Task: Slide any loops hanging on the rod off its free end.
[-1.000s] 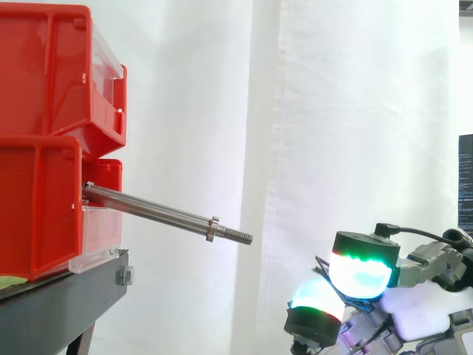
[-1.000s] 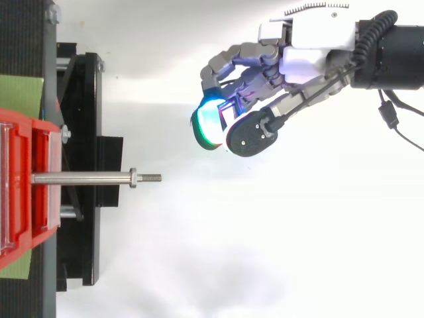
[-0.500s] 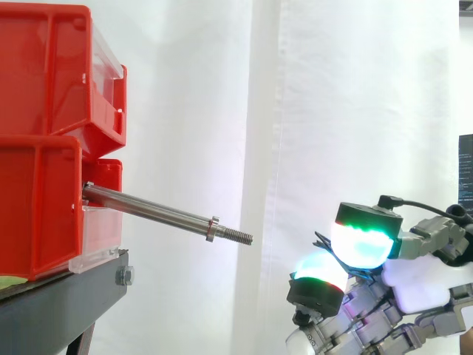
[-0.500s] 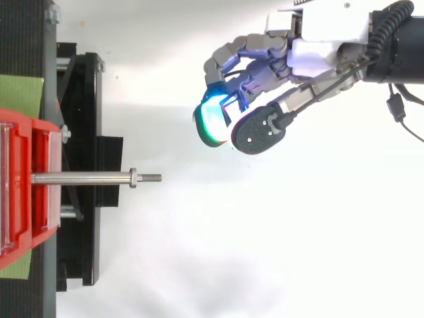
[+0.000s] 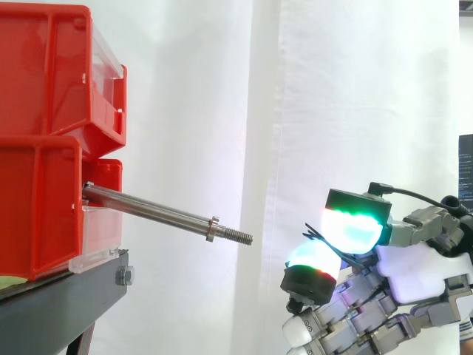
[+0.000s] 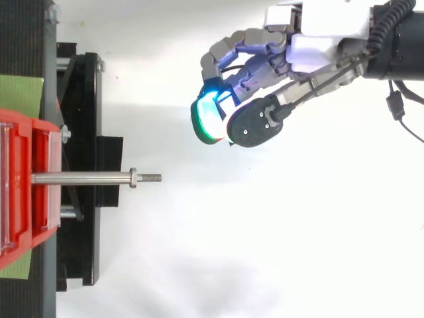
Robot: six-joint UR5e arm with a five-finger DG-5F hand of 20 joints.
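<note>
One steel rod, fixed at the front of the lower of two stacked red bins, jutting out past the edge of the one black stand and sloping slightly down toward its free end. One nut near that end, with a short bare thread beyond it. Nothing hanging anywhere along the rod, from the bin front to the tip.

One hand, well apart from the rod, off past the free end and lower than it in the side view, off to one side of the rod's line in the top view. Fingers curled, two glowing pads drawn close together, green and cyan. One thin blue strand pinched between them, a dark wisp poking out toward the rod. Cannot tell its full shape. White curtain behind everything.
</note>
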